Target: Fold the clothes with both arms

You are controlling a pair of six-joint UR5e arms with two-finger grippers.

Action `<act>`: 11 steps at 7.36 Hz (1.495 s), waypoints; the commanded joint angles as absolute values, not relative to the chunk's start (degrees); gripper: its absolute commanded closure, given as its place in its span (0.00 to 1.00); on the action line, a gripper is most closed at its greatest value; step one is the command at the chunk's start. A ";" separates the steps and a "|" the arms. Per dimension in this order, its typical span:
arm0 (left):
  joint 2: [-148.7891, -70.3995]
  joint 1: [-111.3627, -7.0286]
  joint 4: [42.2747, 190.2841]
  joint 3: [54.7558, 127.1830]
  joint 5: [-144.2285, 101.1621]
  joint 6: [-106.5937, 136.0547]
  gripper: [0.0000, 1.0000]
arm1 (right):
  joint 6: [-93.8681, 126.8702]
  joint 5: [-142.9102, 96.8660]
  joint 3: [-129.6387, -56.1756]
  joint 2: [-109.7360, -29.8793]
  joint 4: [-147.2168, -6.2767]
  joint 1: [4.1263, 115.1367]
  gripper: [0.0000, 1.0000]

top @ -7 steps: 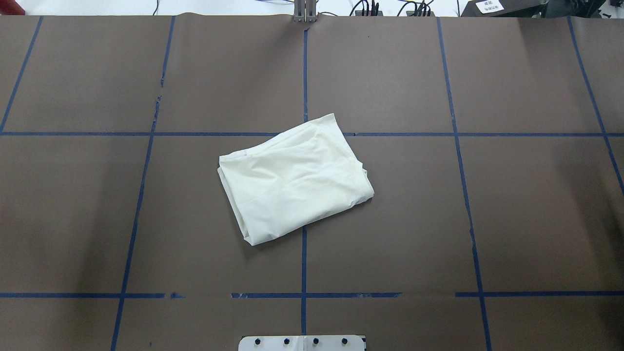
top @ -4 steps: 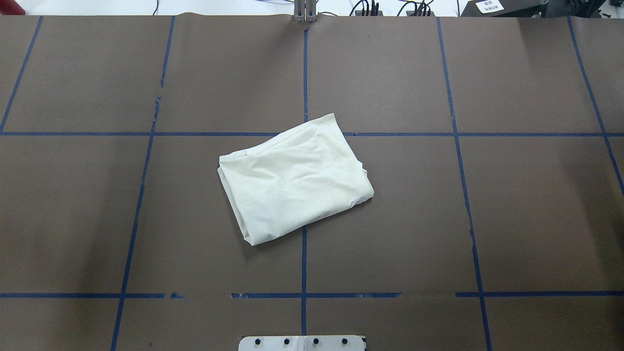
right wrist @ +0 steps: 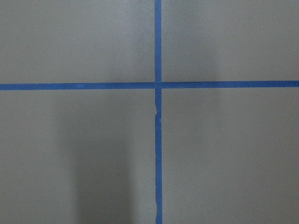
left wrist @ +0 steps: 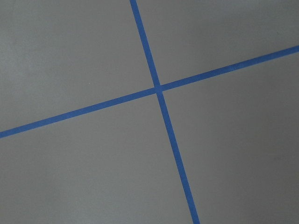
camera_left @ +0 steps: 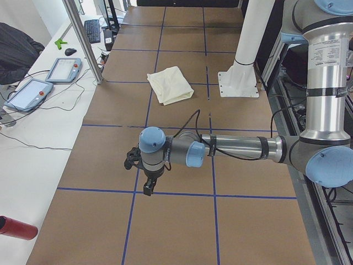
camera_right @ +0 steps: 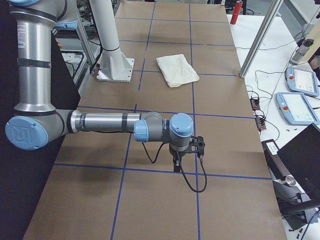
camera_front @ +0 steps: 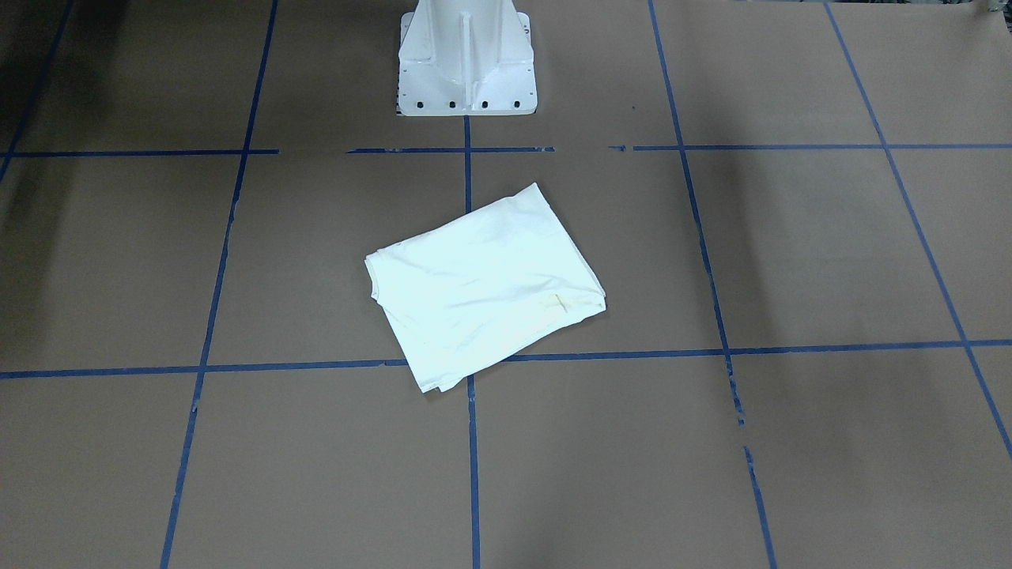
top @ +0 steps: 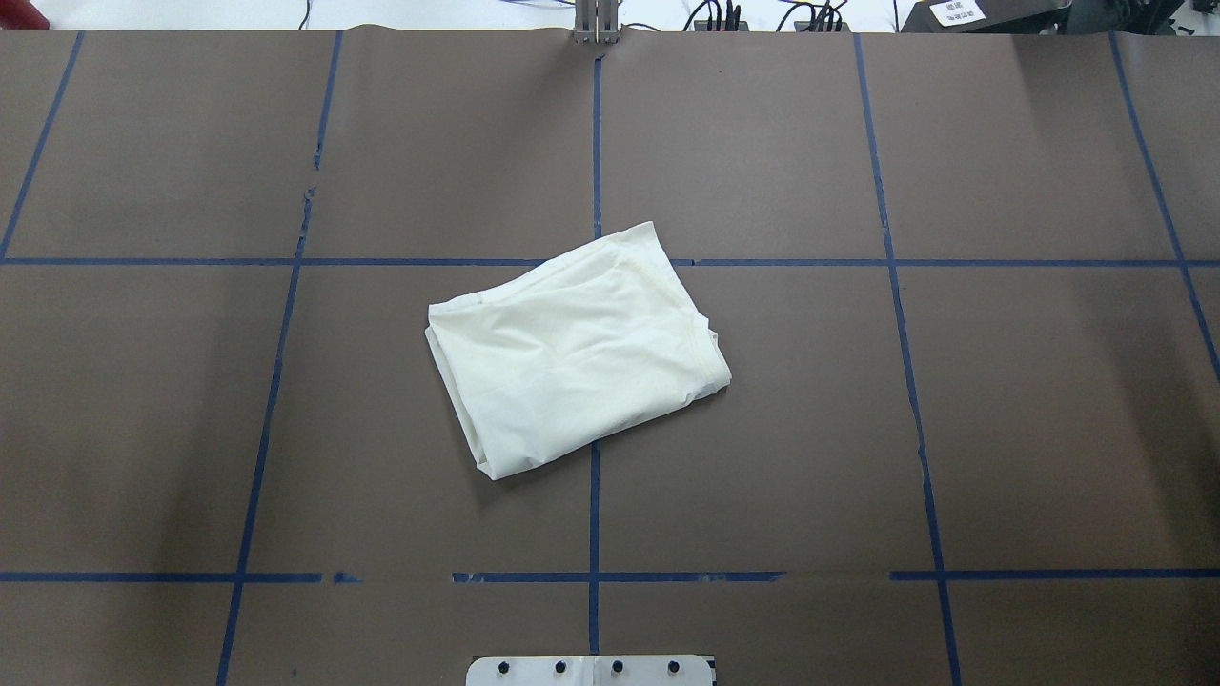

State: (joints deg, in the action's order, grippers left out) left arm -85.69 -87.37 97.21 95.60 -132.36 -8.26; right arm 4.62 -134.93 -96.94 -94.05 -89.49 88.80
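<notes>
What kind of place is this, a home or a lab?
Most likely a robotics lab: the left arm and right arm over a table with a blue tape grid, and teach pendants on the side bench.

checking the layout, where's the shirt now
The folded cream shirt lies mid-table in the overhead view, across the centre blue tape line, beyond the white pedestal base.
</notes>
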 commanded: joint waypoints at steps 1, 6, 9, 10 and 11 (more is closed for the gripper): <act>-85.69 -87.36 97.12 95.62 -132.36 -8.17 0.00 | 4.75 -134.83 -97.56 -94.13 -90.44 88.86 0.00; -85.61 -87.36 97.12 95.54 -132.28 -7.73 0.00 | 11.69 -134.91 -99.39 -94.04 -89.65 88.86 0.00; -85.69 -87.45 97.12 95.54 -132.54 -5.99 0.00 | 10.21 -135.87 -101.07 -94.66 -89.82 88.86 0.00; -85.87 -87.36 97.12 95.54 -133.15 -1.80 0.00 | 9.67 -136.31 -100.99 -94.66 -89.91 88.86 0.00; -86.04 -87.36 97.12 95.54 -133.50 -1.15 0.00 | 9.67 -136.32 -100.99 -94.57 -89.91 88.86 0.00</act>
